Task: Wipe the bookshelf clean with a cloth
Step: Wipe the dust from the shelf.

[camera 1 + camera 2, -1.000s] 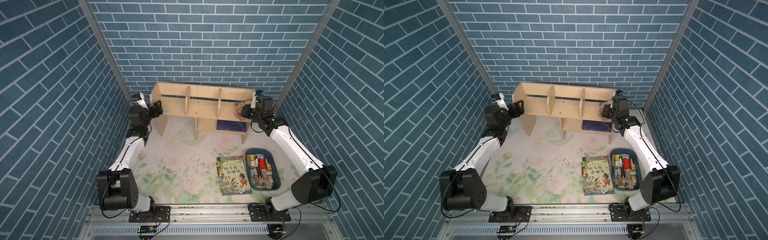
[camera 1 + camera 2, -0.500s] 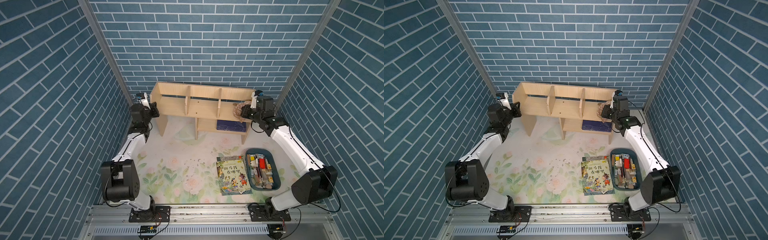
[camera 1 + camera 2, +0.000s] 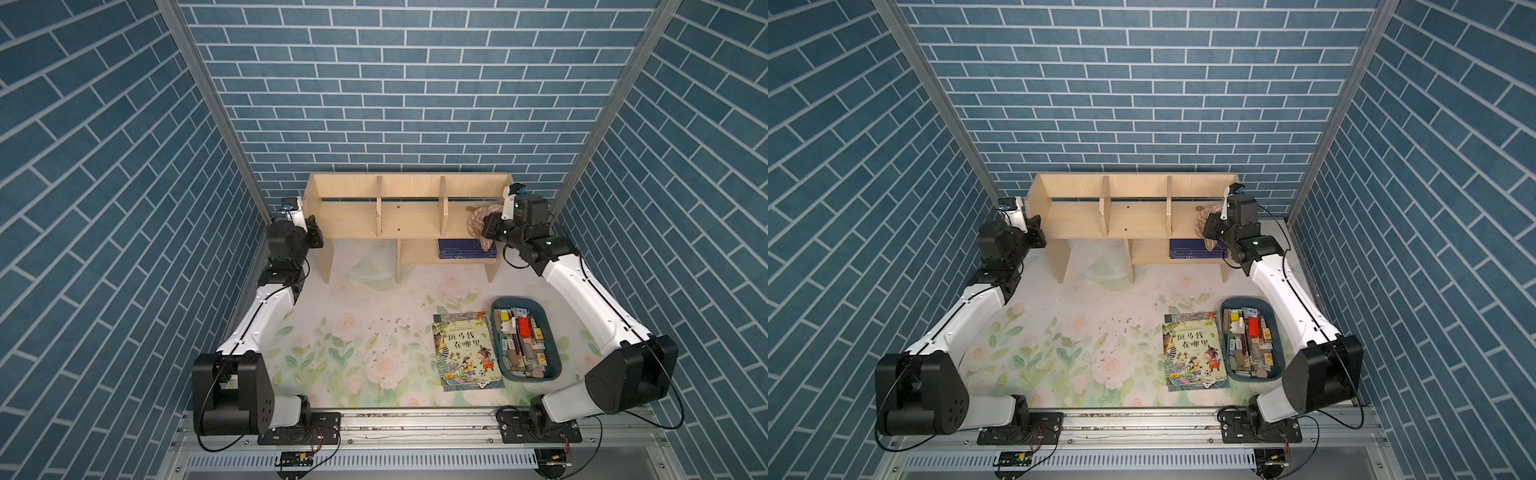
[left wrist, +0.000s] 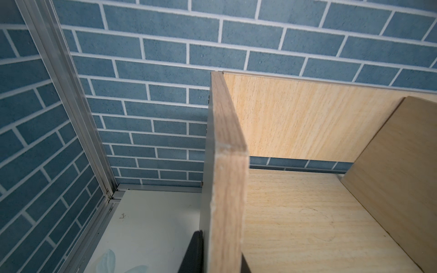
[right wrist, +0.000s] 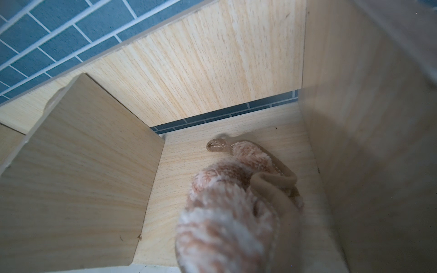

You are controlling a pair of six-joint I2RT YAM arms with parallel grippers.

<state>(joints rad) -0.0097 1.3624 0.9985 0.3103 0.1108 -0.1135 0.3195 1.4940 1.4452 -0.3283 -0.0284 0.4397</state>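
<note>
Left gripper (image 3: 314, 233) is clamping the bookshelf (image 3: 409, 218) by its left end panel; left wrist view is showing a dark finger (image 4: 195, 250) on each side of the board. Right gripper (image 3: 487, 227) is holding the bunched cloth (image 5: 227, 212), jaws closed on it; cloth is lying on the floor of the upper tier's right-hand compartment.

place: robot lab booth | cues: brick-print walls (image 3: 415, 83), aluminium rail (image 3: 415, 420), floral mat (image 3: 353, 353)

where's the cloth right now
In both top views the cloth is bunched in the upper tier of the bookshelf, in the end compartment on the robot's right, at the right gripper.
</note>
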